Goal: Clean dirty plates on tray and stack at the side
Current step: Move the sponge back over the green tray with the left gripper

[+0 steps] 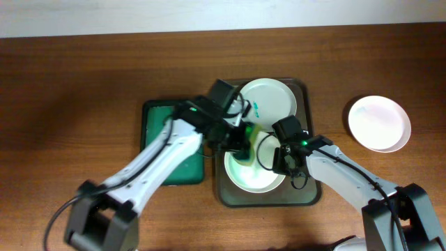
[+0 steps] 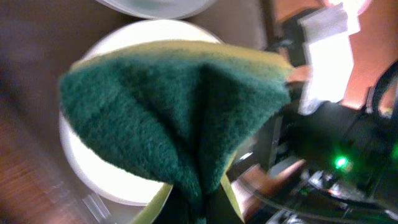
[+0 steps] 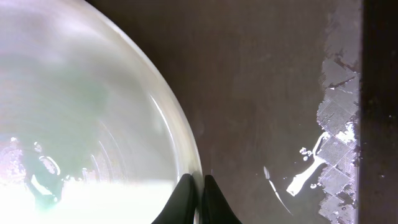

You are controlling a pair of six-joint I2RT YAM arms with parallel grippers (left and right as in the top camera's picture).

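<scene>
Tray [image 1: 311, 196] mid-tabletop [image 1: 83, 77].
Front plate [image 1: 254, 178] in tray's near half.
Rear plate [image 1: 275, 94] in tray's far half, small teal mark on it.
Third plate [image 1: 378, 123] off tray, on tabletop well to tray's right.
Green tray [image 1: 157, 122] just beside tray's left edge.
Left fingers [image 2: 186, 213] clamped on sponge [image 2: 168, 112], dark green face up, over front plate; contact unclear.
Right fingers [image 3: 185, 200] pinched together on front plate's right rim.
Pale smears on tray floor beside that rim.
</scene>
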